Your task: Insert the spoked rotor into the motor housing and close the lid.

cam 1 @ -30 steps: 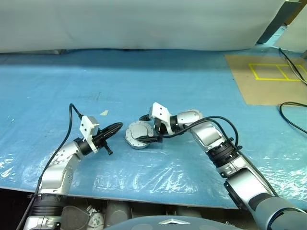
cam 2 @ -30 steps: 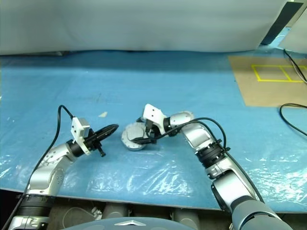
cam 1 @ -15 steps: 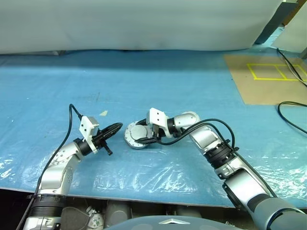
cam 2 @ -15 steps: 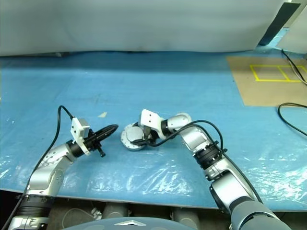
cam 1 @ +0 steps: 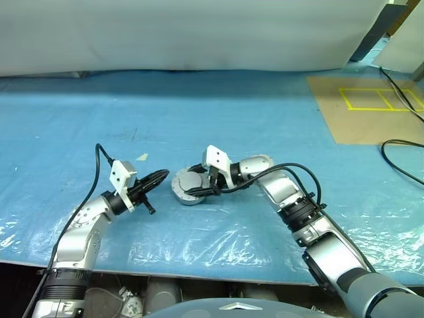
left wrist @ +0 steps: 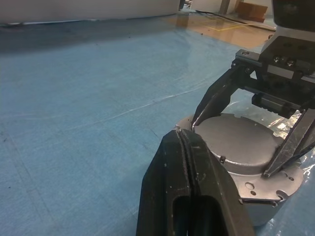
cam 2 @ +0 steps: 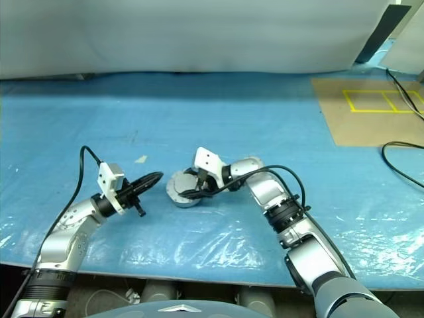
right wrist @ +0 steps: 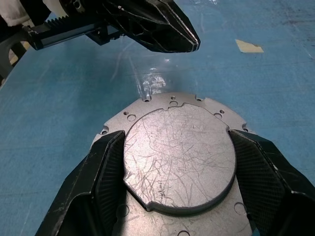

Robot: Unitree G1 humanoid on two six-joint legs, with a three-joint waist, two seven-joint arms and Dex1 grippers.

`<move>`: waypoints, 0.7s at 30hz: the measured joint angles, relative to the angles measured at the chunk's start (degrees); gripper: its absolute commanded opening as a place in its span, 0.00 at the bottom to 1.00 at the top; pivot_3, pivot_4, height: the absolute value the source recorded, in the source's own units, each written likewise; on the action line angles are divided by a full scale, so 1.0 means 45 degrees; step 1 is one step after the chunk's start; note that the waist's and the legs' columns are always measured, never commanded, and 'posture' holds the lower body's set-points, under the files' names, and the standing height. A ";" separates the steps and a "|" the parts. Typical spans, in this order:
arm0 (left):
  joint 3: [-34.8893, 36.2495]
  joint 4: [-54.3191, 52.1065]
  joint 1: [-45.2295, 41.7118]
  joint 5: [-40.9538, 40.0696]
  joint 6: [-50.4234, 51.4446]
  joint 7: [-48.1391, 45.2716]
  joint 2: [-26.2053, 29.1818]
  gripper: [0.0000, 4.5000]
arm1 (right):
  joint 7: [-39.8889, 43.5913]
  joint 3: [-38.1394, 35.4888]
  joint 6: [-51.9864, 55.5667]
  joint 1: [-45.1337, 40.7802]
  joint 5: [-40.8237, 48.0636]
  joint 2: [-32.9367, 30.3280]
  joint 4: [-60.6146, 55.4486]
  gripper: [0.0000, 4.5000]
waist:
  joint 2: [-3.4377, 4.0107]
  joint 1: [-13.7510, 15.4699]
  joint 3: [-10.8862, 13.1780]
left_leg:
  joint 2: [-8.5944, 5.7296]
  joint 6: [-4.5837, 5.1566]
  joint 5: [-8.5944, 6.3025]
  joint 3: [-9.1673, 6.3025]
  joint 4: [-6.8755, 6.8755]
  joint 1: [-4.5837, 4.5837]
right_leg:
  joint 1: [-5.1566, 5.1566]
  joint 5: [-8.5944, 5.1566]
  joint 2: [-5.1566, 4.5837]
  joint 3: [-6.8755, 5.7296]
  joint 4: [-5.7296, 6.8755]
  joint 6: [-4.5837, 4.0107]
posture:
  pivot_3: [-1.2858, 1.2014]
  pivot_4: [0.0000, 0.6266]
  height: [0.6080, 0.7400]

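Right gripper fingers seemingly touching opposite edges of the lid.

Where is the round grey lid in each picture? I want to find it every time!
Left eye view: the lid sits mid-picture, at the right gripper.
Right eye view: lid left of centre.
Left wrist view: lid lower right.
Right wrist view: lid in the middle.
Shared landmark: the blue sheet.

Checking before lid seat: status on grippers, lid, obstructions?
Left gripper shut, beside the motor housing. Right gripper straddling the lid on the housing. Nothing in the way.
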 measured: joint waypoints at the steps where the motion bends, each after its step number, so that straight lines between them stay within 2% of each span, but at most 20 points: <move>1: -0.0001 0.0002 -0.0013 0.0009 -0.0003 -0.0001 0.0000 0.00 | -0.0019 -0.0069 0.0148 0.0000 0.0014 0.0088 0.0000 0.66 | 0.0000 -0.0016 0.0000 | 0.0000 0.0000 0.0000 0.0000 0.0000 0.0001 | 0.0000 -0.0001 0.0000 0.0000 0.0000 -0.0001 | 0.52 0.24 1.00; 8: -0.0011 0.0007 -0.0071 0.0094 -0.0016 0.0000 -0.0016 0.00 | -0.0058 -0.0284 0.0655 -0.0035 0.0003 0.0334 0.0021 0.66 | 0.0000 -0.0051 0.0000 | 0.0001 0.0000 0.0000 0.0000 0.0000 0.0003 | 0.0001 -0.0018 -0.0002 0.0001 -0.0001 -0.0030 | 0.52 0.24 1.00; 21: -0.0058 0.0012 -0.0094 0.0165 -0.0017 0.0052 -0.0090 0.00 | -0.0387 0.0309 -0.1506 -0.0080 -0.0687 0.0368 0.1057 0.66 | 0.0001 -0.0112 -0.0001 | 0.0026 0.0019 -0.0012 0.0005 -0.0001 0.0121 | 0.0080 -0.0004 -0.0009 0.0020 0.0000 -0.0059 | 0.52 0.24 1.00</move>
